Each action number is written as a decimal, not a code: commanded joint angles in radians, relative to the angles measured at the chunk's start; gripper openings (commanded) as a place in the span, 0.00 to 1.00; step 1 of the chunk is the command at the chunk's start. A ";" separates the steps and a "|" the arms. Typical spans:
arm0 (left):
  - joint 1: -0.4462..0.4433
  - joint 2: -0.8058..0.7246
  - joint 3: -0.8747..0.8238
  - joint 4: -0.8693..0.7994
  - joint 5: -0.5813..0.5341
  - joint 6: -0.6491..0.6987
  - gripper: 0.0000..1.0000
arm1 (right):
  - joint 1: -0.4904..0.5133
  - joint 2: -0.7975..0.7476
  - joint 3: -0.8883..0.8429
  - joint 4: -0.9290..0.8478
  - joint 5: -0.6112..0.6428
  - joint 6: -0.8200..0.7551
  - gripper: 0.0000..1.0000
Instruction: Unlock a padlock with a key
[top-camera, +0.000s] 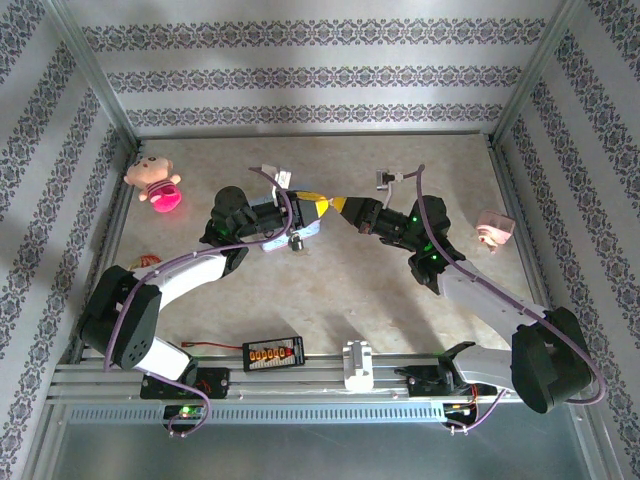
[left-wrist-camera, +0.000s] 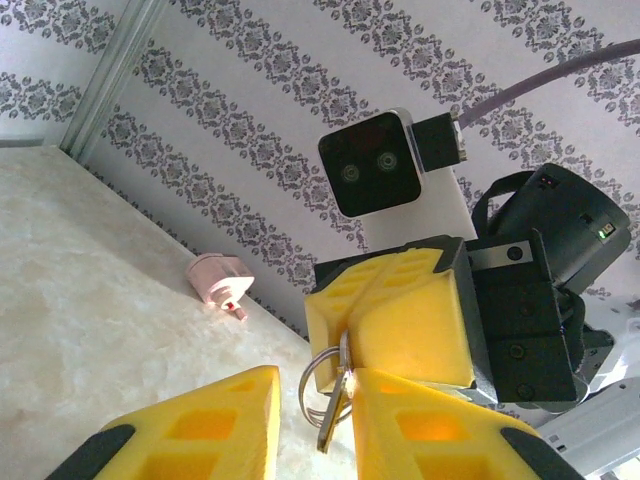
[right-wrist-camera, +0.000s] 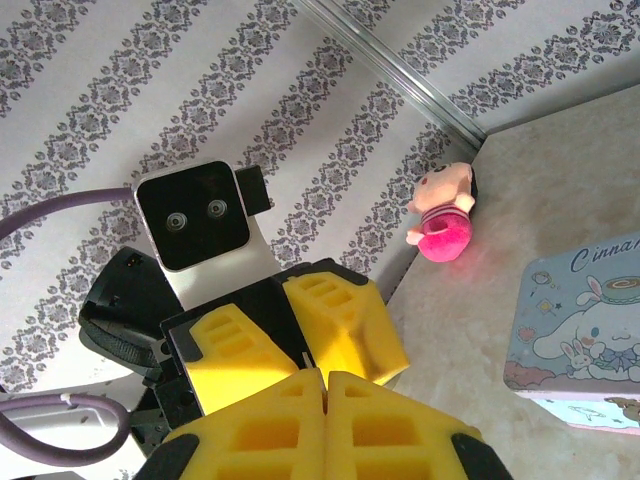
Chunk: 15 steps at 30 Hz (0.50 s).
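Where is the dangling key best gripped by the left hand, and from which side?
Grip the flat blade of the key, below the key ring that the right hand pinches. The key shows edge-on in the gap of the left hand, so its broad faces seem to face the pads; closing straight on, opposite the right hand, should seat it best.

Walls (top-camera: 300, 80) were white with grey floral stripes, table (top-camera: 330, 300) was beige and marbled, fingers (left-wrist-camera: 400, 320) yellow, key (left-wrist-camera: 334, 420) silver, doll (top-camera: 152, 180) pink, tin (right-wrist-camera: 585, 320) pale blue with cartoon print, cable (right-wrist-camera: 60, 200) purple, arms (top-camera: 480, 295) white and black.
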 joint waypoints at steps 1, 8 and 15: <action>0.012 -0.005 -0.012 0.041 0.021 0.005 0.24 | 0.009 0.006 0.030 0.038 -0.013 -0.014 0.00; 0.014 -0.021 -0.012 0.035 -0.001 0.019 0.23 | 0.009 0.009 0.023 0.043 -0.013 -0.013 0.00; 0.014 -0.024 -0.009 0.033 -0.004 0.021 0.23 | 0.009 0.003 0.018 0.044 -0.012 -0.014 0.00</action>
